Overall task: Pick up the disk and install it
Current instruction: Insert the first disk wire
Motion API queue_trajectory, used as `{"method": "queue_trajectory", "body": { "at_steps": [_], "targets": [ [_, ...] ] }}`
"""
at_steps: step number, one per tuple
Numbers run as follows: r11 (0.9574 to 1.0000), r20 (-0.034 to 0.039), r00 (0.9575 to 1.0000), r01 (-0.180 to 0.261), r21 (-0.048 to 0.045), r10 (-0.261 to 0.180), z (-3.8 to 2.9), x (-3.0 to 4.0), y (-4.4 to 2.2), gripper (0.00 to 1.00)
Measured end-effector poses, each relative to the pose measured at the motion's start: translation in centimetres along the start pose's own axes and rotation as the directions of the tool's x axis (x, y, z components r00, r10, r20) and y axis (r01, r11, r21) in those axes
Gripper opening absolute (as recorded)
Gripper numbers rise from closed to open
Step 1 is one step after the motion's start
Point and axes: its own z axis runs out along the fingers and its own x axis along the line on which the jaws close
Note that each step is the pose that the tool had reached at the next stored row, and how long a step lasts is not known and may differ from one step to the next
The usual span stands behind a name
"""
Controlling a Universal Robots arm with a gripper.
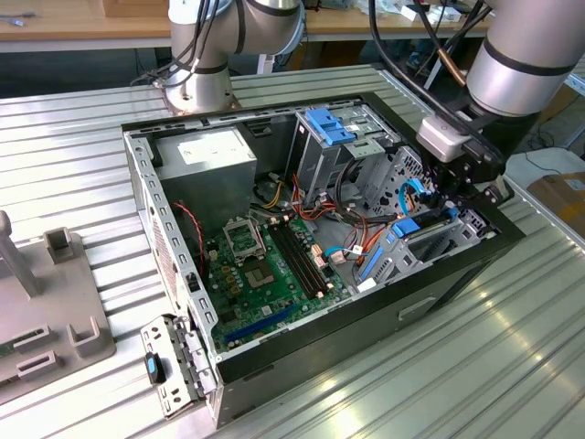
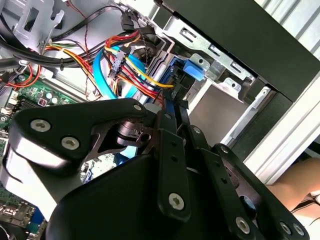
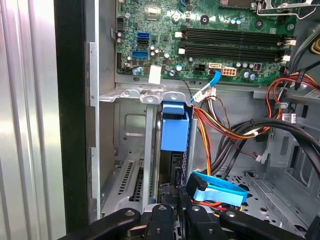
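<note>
The disk stands on edge in a metal bay at the corner of the open computer case towards the exterior view's right. It is a dark slab with blue rails and a blue tab. In the second wrist view the tab sits just past the fingertips. My gripper reaches down into that bay from above. Its black fingers are closed on the disk's near edge in both wrist views, and the gripper pinches the blue rail.
Bundled red, yellow and black cables and a flat blue cable lie right beside the bay. The motherboard, a grey cage with a light-blue top and a grey labelled box fill the case. A grey fixture stands outside it.
</note>
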Motion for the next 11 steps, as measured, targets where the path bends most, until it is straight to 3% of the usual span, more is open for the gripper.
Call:
{"method": "queue_trajectory", "body": {
  "at_steps": [11],
  "targets": [
    [0.9998,-0.0038,0.9998,-0.019,-0.0005,0.019,0.17,-0.22,0.06,0.16]
  ]
}}
